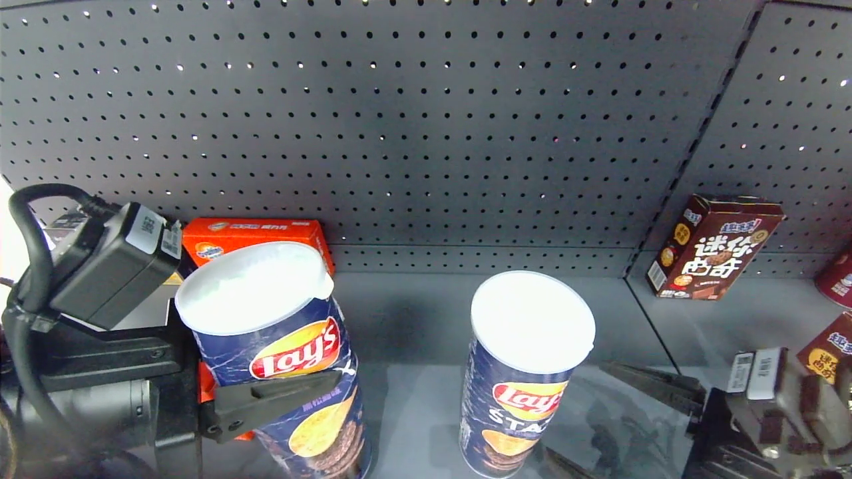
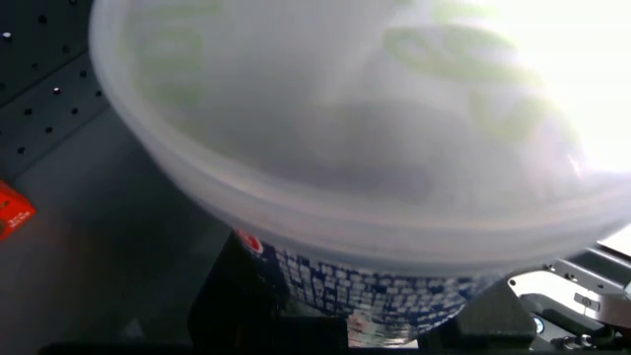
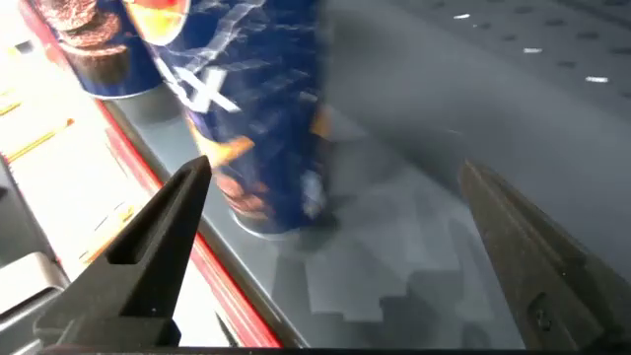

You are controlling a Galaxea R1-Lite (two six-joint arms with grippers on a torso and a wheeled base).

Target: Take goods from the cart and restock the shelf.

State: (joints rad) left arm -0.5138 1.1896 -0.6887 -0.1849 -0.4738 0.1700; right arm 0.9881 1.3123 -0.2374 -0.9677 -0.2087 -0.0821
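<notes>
Dim shelf (image 1: 426, 313), soft shadows, close lid (image 2: 325, 168) blurred, glaring white

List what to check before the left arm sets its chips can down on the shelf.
1. Left gripper hold on the held can: ok, a finger is clamped across its side.
2. Held can's base touching the shelf: cannot tell, the base is out of frame.
3. Bare shelf between held can and standing can: ok.
4. Right gripper open, not gripping standing can: ok.
5. Gap between held can and orange box behind it: cannot tell.
</notes>
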